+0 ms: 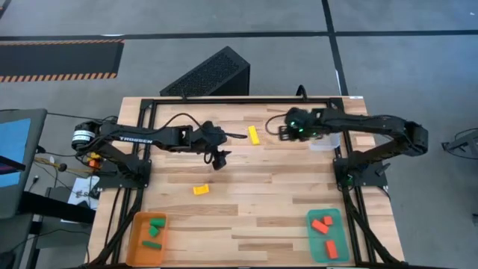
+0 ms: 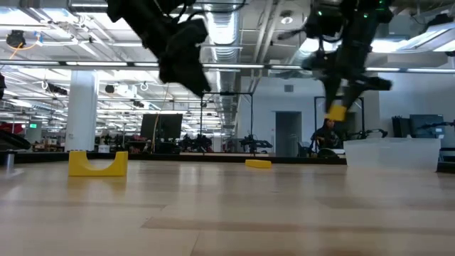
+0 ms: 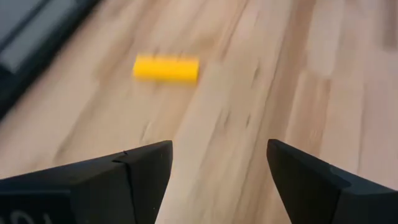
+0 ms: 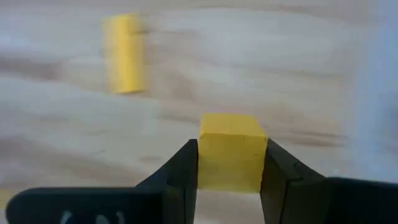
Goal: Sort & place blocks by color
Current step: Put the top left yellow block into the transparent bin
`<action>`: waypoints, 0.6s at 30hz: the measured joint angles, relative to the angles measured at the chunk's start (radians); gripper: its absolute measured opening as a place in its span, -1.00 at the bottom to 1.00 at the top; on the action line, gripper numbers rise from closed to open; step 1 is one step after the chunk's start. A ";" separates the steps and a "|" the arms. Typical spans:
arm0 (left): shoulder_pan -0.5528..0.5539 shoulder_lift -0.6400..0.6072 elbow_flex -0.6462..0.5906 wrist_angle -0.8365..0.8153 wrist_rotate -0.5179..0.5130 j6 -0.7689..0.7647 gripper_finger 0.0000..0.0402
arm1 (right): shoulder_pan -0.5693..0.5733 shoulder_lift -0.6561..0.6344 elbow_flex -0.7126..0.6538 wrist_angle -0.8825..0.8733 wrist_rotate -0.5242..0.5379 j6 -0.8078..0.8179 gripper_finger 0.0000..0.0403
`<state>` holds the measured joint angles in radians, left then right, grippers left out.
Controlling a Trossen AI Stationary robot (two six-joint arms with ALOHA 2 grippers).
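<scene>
My right gripper [image 1: 286,133] hangs over the far middle of the table, shut on a small yellow block [image 4: 230,149] that is well above the wood in the low view [image 2: 336,112]. A yellow bar [image 1: 254,134] lies flat on the table just left of it, also seen in the right wrist view [image 4: 124,53]. My left gripper [image 1: 219,158] hovers open over bare wood near the table's middle, and the yellow bar [image 3: 166,68] lies ahead of its fingers. A yellow arch block [image 1: 200,190] lies with its two feet pointing up nearer the front [image 2: 98,163]. My right gripper pinches the yellow block by two opposite side faces [image 4: 208,155] between its two fingers. The fingers slant down from above. The block is lifted clear of the table and sticks out past the fingertips.
An orange tray [image 1: 136,240] with green blocks sits at the near left corner, and a teal tray [image 1: 337,224] with red blocks sits at the near right. A clear tray [image 1: 326,143] stands at the far right beside my right arm. Open wood lies in the middle.
</scene>
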<state>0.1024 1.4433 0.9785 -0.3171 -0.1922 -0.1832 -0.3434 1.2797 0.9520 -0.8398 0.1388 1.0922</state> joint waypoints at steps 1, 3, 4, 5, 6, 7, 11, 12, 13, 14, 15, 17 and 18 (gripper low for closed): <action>0.000 0.000 -0.001 -0.039 -0.007 -0.022 0.25 | -0.024 -0.010 0.000 -0.048 0.007 -0.016 -0.40; 0.000 0.000 -0.001 -0.115 -0.050 -0.082 0.25 | -0.073 -0.033 -0.001 -0.101 0.031 -0.051 -0.39; 0.000 0.000 -0.001 -0.150 -0.075 -0.115 0.25 | -0.099 -0.041 0.000 -0.121 0.045 -0.070 -0.39; 0.000 0.000 -0.001 -0.180 -0.093 -0.142 0.25 | -0.130 -0.043 0.000 -0.142 0.058 -0.091 -0.39; 0.000 0.000 -0.001 -0.202 -0.101 -0.163 0.25 | -0.161 -0.041 -0.003 -0.161 0.073 -0.111 -0.39; 0.000 0.000 -0.001 -0.215 -0.103 -0.180 0.25 | -0.193 -0.036 -0.011 -0.169 0.088 -0.131 -0.39; -0.008 0.000 -0.001 -0.263 -0.042 -0.238 0.25 | -0.287 0.001 -0.073 -0.194 0.074 -0.166 -0.39; -0.014 0.000 -0.001 -0.281 -0.018 -0.247 0.25 | -0.299 0.007 -0.088 -0.190 0.073 -0.174 -0.38; -0.024 0.000 -0.001 -0.305 -0.002 -0.254 0.25 | -0.308 0.013 -0.103 -0.186 0.074 -0.178 -0.36; -0.038 0.000 -0.001 -0.334 0.002 -0.268 0.25 | -0.313 0.018 -0.120 -0.180 0.082 -0.177 -0.35; -0.054 0.000 -0.001 -0.367 -0.003 -0.283 0.25 | -0.316 0.023 -0.141 -0.174 0.097 -0.179 -0.33; -0.089 0.000 -0.001 -0.416 -0.025 -0.298 0.25 | -0.327 0.022 -0.170 -0.154 0.123 -0.180 -0.31; -0.108 0.000 -0.001 -0.432 -0.032 -0.299 0.25 | -0.338 0.021 -0.186 -0.134 0.130 -0.179 -0.30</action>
<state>-0.0054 1.4433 0.9771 -0.7495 -0.2243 -0.4823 -0.6813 1.3006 0.7657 -0.9734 0.2684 0.9130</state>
